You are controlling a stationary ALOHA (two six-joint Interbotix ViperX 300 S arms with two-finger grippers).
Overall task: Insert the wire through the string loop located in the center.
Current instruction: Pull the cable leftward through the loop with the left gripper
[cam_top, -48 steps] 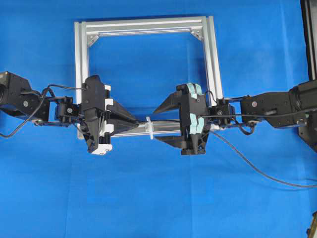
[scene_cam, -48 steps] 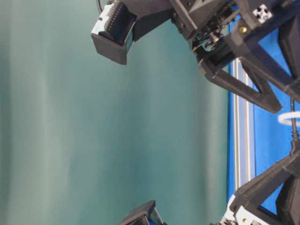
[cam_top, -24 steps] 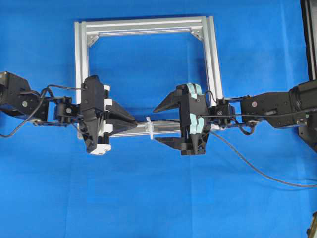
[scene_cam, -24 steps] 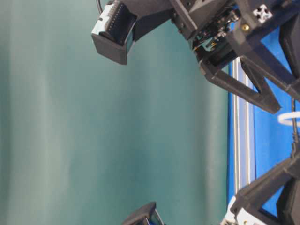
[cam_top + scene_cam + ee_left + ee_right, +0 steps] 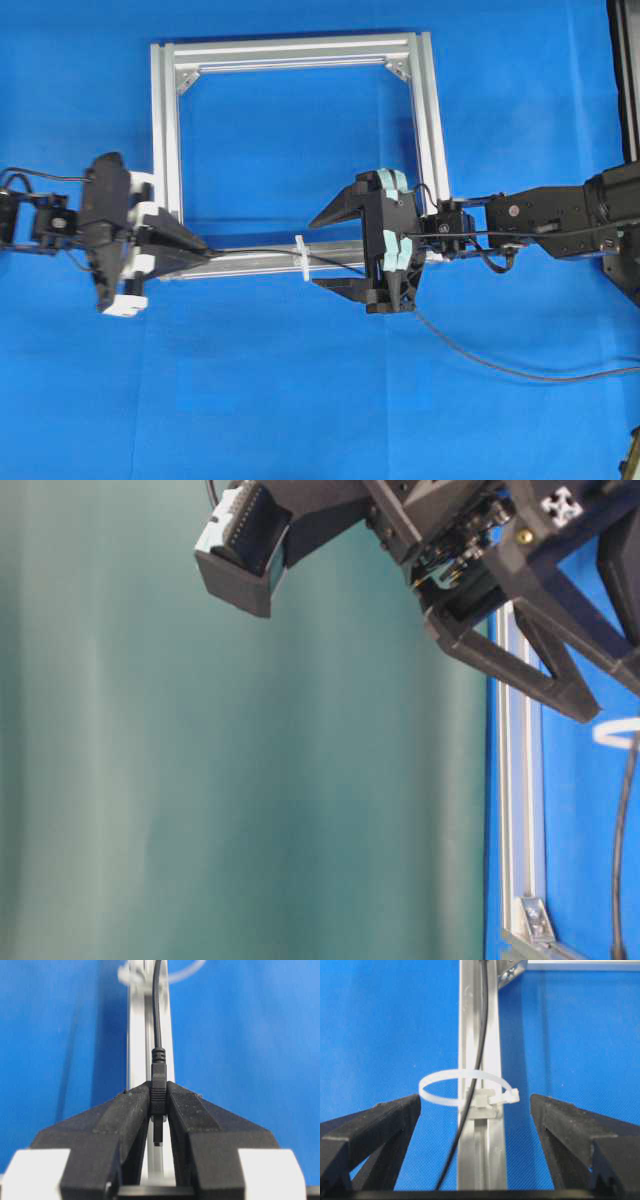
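Note:
The wire (image 5: 255, 251) is a thin black cable lying along the front bar of the silver frame (image 5: 165, 130). My left gripper (image 5: 207, 252) is shut on its small plug (image 5: 158, 1095), left of the string loop (image 5: 303, 258). From the plug the wire runs right through the white loop (image 5: 465, 1087) and under my right gripper (image 5: 314, 252). That gripper is open and empty, its fingers (image 5: 385, 1125) straddling the bar just right of the loop. In the right wrist view the wire (image 5: 479, 1055) passes inside the loop. The table-level view shows the loop (image 5: 615, 730) and the wire (image 5: 625, 830).
The rest of the wire (image 5: 500, 365) trails over the blue mat to the right edge. The frame's back bar (image 5: 290, 50) and corner brackets (image 5: 398, 68) lie beyond. A dark stand (image 5: 625, 80) is at the far right edge.
My left gripper has moved well to the left along the bar with the plug in it, drawing more wire through the loop. The trailing wire has shifted. The right gripper has stayed in place, open.

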